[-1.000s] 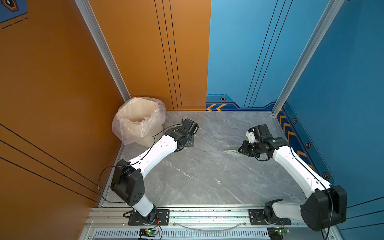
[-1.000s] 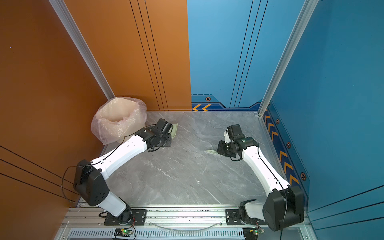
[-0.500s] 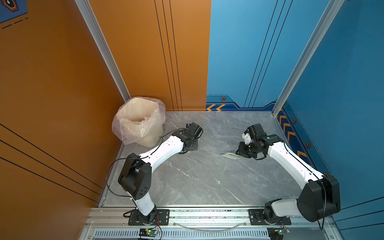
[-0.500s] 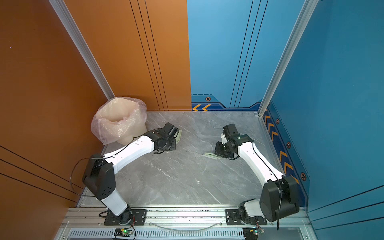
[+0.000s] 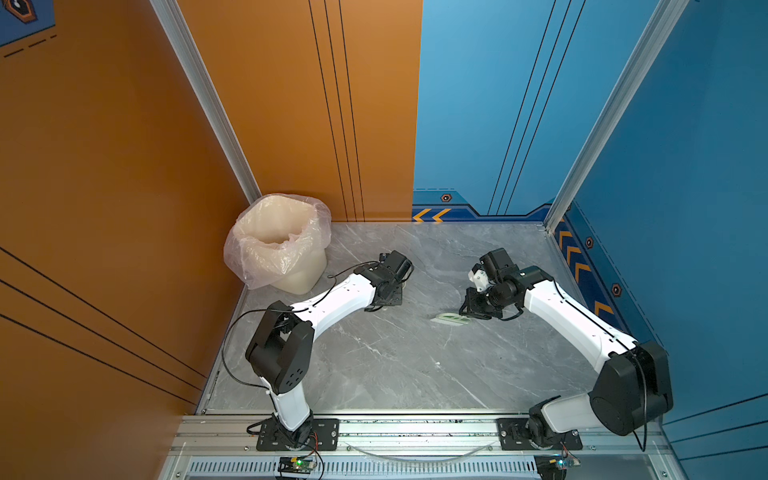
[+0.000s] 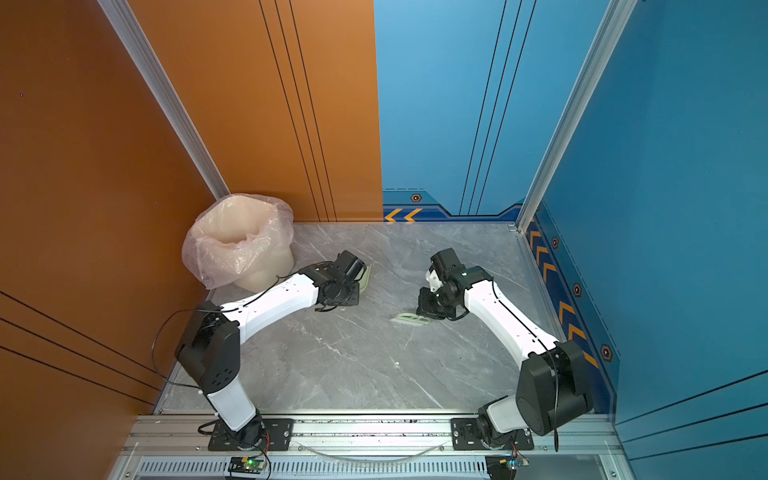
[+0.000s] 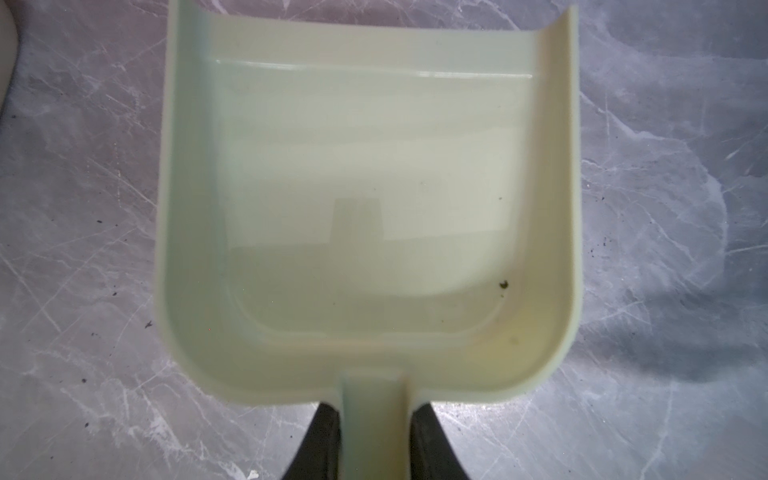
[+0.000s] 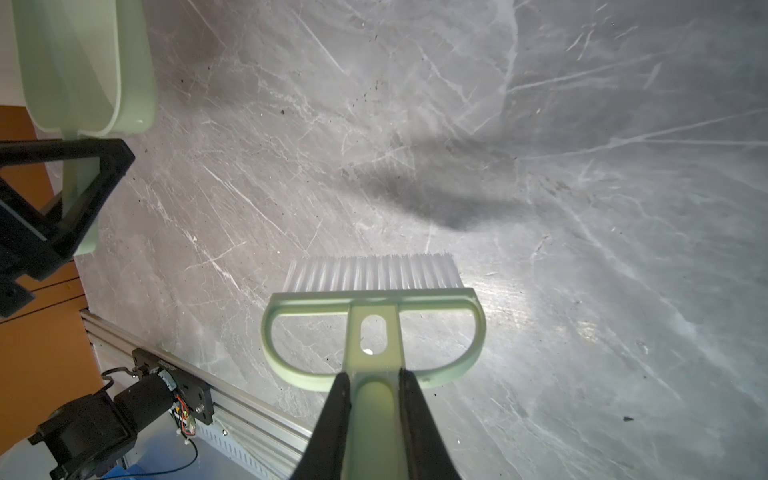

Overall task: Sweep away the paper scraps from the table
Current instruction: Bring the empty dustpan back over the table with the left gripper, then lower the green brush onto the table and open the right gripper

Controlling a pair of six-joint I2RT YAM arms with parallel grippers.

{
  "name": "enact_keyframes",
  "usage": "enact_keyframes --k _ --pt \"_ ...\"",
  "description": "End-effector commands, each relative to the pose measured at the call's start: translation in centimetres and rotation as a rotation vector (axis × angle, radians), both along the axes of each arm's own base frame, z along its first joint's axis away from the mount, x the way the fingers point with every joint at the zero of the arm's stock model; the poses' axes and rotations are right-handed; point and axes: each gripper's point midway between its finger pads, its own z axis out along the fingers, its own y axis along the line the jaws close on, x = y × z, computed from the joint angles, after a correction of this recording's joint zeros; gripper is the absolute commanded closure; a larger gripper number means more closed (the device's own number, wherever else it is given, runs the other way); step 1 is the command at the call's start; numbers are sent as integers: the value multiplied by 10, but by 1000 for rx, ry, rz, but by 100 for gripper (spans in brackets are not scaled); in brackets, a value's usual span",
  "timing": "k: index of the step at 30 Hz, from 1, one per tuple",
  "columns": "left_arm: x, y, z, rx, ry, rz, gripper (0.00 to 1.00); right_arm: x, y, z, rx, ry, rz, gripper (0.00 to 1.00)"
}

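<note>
Top views: table (image 5: pixel 395 365) is grey marble, white veins, silver rim along the near edge. Lined bin (image 5: pixel 278 245) sits in its far-left corner; dustpan (image 6: pixel 366 277) just right of the bin, brush (image 5: pixel 451 320) right of centre.
Left wrist: left gripper (image 7: pixel 374 409) clamped on the dustpan handle; dark crumb (image 7: pixel 503 284) in the pan.
Right wrist: right gripper (image 8: pixel 374 378) clamped on the brush handle, white bristles over the marble, dustpan seen at an angle nearby.

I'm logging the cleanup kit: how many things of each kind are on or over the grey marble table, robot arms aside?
Pale green plastic dustpan: 1
Pale green brush with white bristles: 1
Cream bin with clear plastic liner: 1
Total: 3
</note>
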Motion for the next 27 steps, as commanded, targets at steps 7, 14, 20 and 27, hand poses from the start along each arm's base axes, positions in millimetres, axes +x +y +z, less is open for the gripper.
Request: enact_keyframes --k 7,14,20,27 --pt "-10 -6 -25 -4 59 -8 100 -22 20 -11 -38 72 114 100" --pt "-14 -6 -26 -5 59 -11 100 -21 28 -21 -59 111 136 100" --pt "-16 -5 -29 -2 65 -12 100 -15 32 -32 -75 149 143 100" --pt "-16 -5 -34 0 71 -11 100 0 34 -38 -84 163 153 95"
